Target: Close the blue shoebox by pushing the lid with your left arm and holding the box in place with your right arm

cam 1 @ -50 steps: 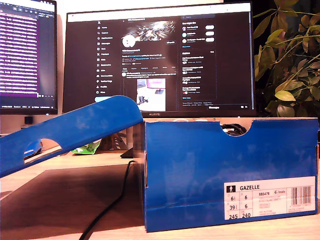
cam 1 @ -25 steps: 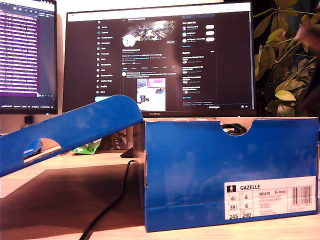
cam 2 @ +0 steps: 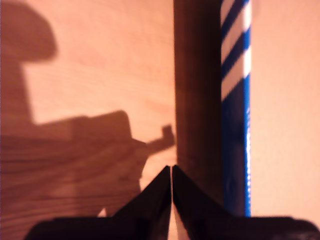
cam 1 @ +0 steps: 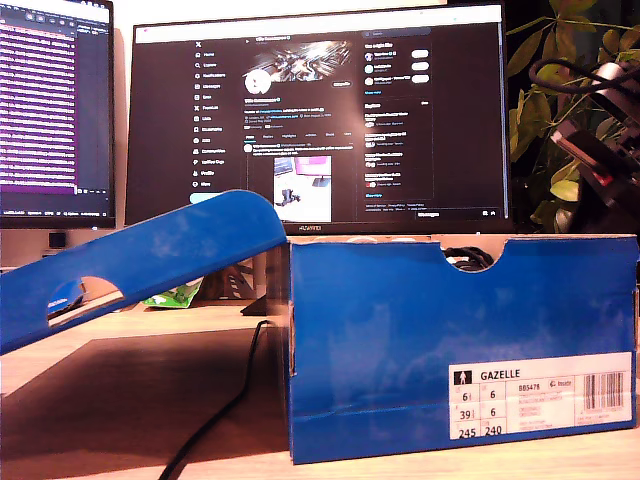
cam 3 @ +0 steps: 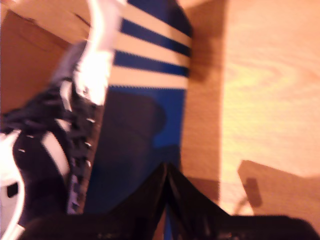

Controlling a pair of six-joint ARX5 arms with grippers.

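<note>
Second wrist view: my second gripper (cam 3: pixel 166 172), fingers pressed together and holding nothing, hovers over the blue shoebox (cam 3: pixel 150 110) wall, shoe (cam 3: pixel 30 145) inside. My first gripper (cam 2: pixel 171 175), also closed and empty, hangs beside the lid (cam 2: pixel 235 100), whose long edge runs straight ahead.

1. Second gripper (cam 3: pixel 167 172) with jaws pressed together, tips meeting over the blue shoebox (cam 3: pixel 150 117) wall (white stripes across it).
2. Dark, white-trimmed shoe (cam 3: pixel 45 150) inside the box; blurred.
3. Wooden table (cam 3: pixel 270 90) beside the box; gripper shadow cast there.
</note>
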